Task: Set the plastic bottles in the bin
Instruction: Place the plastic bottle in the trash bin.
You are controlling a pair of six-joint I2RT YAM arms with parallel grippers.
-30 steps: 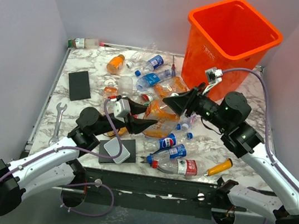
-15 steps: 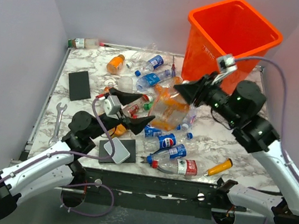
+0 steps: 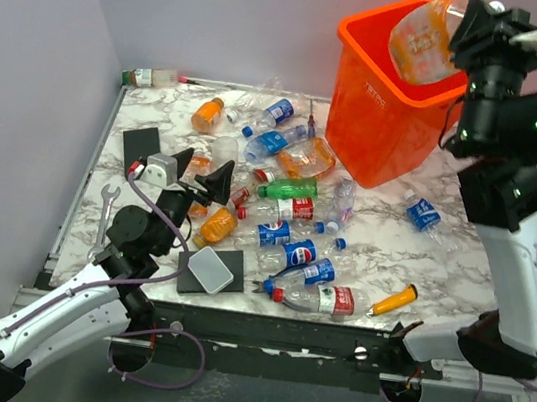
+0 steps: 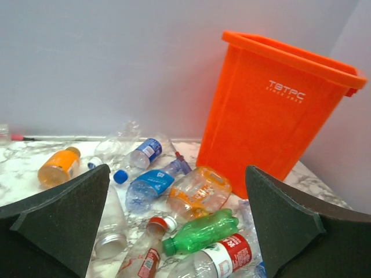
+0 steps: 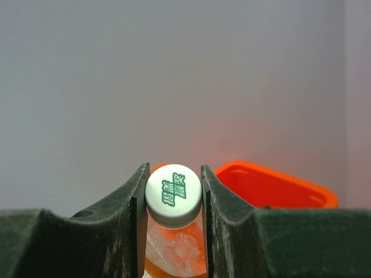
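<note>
Crushed orange bottle [image 3: 424, 40]: held high, sideways over the near rim of the orange bin [image 3: 386, 128], body part way across the opening. Not yet dropped.
Right gripper [image 5: 173, 171]: clamped on the bottle's white cap [image 5: 173, 195], one finger on each side, as seen in the wrist view.
Bin's floor is hidden, so I cannot tell how many bottles are inside.

Left to do, by my count: a dozen or more bottles on the marble table [image 3: 441, 262].
- Main cluster at centre: green bottle [image 3: 288, 190], three blue-labelled cola bottles [image 3: 287, 245], a clear red-labelled bottle [image 3: 323, 298] by the near edge.
- Second crushed orange bottle [image 3: 307, 156] just beside the bin's foot.
- A blue bottle [image 3: 421, 214] alone to the right of the bin.
- A small orange bottle [image 3: 208, 113] far left.
Judgement: task is early, most of it ahead.

Left gripper [image 3: 199, 172]: fingers spread, empty, high over the cluster's left side next to a black pad [image 3: 141, 152].

Room: the bin fills the far right corner, with walls close behind and on the right. The right arm is reared up tall near the right wall. Open marble lies right of centre. An orange-handled screwdriver [image 3: 395, 301] and a wrench [image 3: 106, 207] lie near the edges, to be avoided.
</note>
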